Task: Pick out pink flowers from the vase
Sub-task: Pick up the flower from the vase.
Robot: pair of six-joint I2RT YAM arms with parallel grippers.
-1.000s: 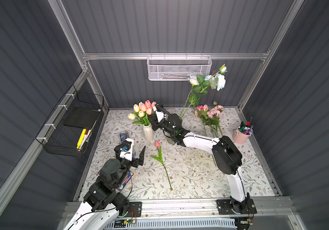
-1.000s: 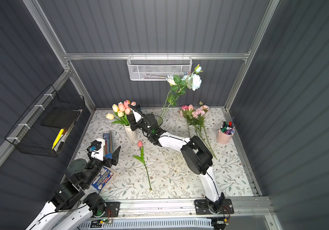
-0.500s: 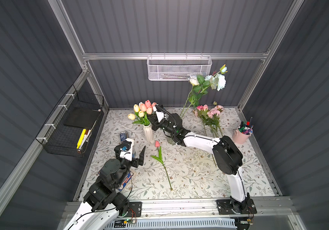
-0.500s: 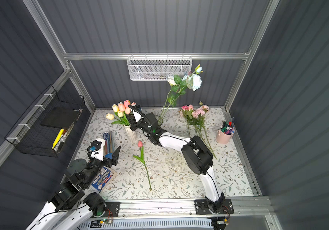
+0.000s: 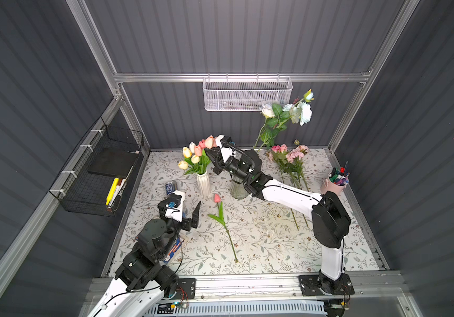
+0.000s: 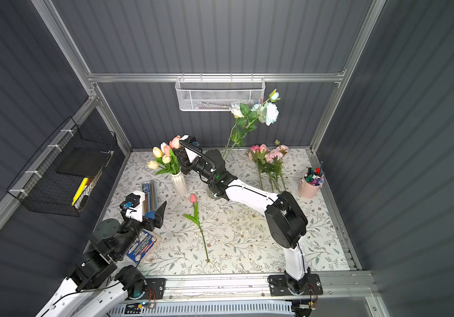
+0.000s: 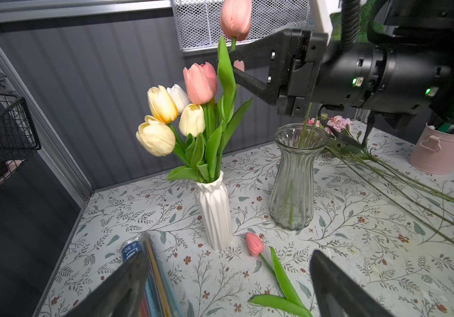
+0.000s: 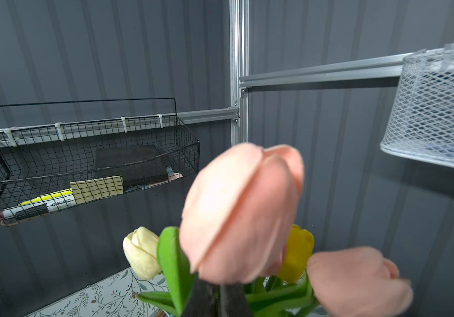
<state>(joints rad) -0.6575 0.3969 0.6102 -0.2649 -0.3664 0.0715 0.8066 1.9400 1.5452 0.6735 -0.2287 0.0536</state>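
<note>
My right arm reaches from the near right across the table [image 5: 261,236] to the white vase [image 5: 203,185] at the far left. The right gripper [image 7: 233,59] is pressed together on the stem of a pink tulip [image 7: 235,19], just under the bloom. That bloom stands above the rest of the bunch. A leaf hides the stem lower down, so I cannot tell whether its end is clear of the vase.

A second pink tulip [image 7: 200,83] stands in the white vase among yellow tulips [image 7: 162,104] and a white one. A loose tulip [image 5: 217,198], also pink, lies flat on the table just near of the white vase, with its bloom toward the vase and its stem pointing near.

A glass vase [image 5: 237,189] stands just right of the white vase, under my right arm, and holds tall white and pale blue roses [image 5: 289,112]. More pink flowers [image 5: 286,153] lie on the table at the far right, stems pointing near, with a pink bucket [image 5: 332,186] to their right.

My left gripper [image 7: 228,256] hangs at the near left, facing the white vase, with its jaws spread and nothing between them.
</note>
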